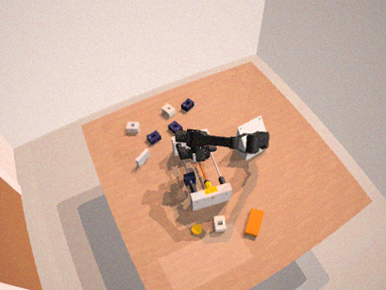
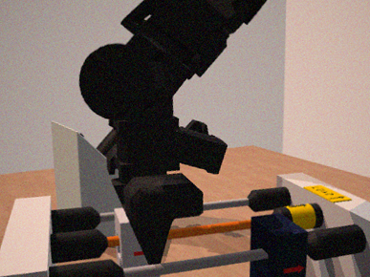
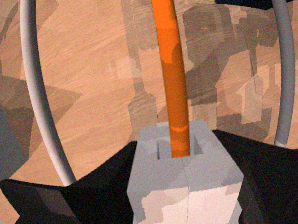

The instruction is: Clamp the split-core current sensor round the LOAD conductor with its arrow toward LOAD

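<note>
The white-grey sensor (image 2: pixel 128 244) (image 3: pixel 172 174) sits round the middle, orange conductor (image 1: pixel 202 169) (image 2: pixel 212 229) (image 3: pixel 170 65), which passes through its window. Its halves look closed, with a thin seam between them; whether it is latched I cannot tell. My gripper (image 3: pixel 174 141) is shut on the sensor, one black finger on each side. In the exterior view the near finger covers part of the sensor and of its red arrow (image 2: pixel 138 253), so the arrow's direction is unclear. The yellow LOAD label (image 1: pixel 211 190) (image 2: pixel 328 193) is on the end block, beside the orange conductor's yellow sleeve (image 2: pixel 302 216).
A dark blue sensor (image 1: pixel 191 177) (image 2: pixel 280 261) hangs on the near grey conductor (image 2: pixel 207 261). Another grey conductor (image 1: pixel 217 165) (image 3: pixel 35 85) runs on the other side. An orange block (image 1: pixel 254 223), a yellow disc (image 1: pixel 197 229) and a white block (image 1: pixel 220 229) lie beyond the LOAD end block (image 1: pixel 211 199).
</note>
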